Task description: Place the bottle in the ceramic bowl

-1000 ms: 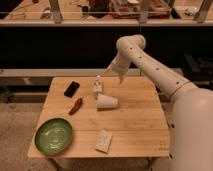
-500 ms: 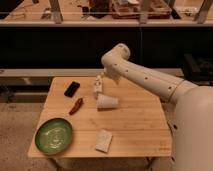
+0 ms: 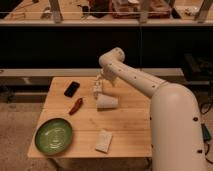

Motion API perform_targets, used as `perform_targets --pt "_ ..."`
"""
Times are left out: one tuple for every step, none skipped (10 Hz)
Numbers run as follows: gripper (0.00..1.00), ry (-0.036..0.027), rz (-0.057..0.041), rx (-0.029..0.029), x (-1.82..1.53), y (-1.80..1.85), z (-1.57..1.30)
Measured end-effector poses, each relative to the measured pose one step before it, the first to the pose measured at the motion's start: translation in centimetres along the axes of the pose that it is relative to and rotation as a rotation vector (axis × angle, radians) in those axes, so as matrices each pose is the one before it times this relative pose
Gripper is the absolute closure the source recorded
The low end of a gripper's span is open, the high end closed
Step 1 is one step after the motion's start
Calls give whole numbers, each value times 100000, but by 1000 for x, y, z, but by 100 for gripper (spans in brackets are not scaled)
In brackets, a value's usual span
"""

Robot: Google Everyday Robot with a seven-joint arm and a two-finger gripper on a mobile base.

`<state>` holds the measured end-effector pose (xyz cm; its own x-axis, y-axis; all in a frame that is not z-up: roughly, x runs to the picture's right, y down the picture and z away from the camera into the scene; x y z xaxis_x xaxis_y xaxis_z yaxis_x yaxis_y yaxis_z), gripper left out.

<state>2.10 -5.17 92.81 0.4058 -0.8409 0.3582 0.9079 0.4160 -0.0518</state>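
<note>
Near the table's [image 3: 127,125] far edge, the gripper [image 3: 99,82] is held at the bottle [image 3: 96,90], seemingly for pickup; its grip cannot be told.

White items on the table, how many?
3. The bottle stands toward the back of the table, just below the claw. The paper cup lies on its side in front of it. The flat packet is near the front edge. The arm might hide more.

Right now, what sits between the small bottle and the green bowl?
In the camera view, only a small red object lies between the bottle and the ceramic bowl, on the table. The pincer hovers at the bottle's top.
</note>
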Motion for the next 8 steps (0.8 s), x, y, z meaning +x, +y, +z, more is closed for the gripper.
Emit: perform_targets --pt "35 2453 -4363 1167 150 -70 233" --pt "35 5018 -8898 1600 180 -656 -134" --pt "35 3811 -6314 1322 242 -724 -446" --pt "35 3826 -5862 1438 522 -537 -696" --pt "35 5121 -8836 2719 1139 -795 -1318" --pt "35 3235 -6142 2279 963 -515 -819" --pt "35 935 -5067 2525 881 -770 -425" --pt "35 -1801 -2929 1289 625 -701 -24"
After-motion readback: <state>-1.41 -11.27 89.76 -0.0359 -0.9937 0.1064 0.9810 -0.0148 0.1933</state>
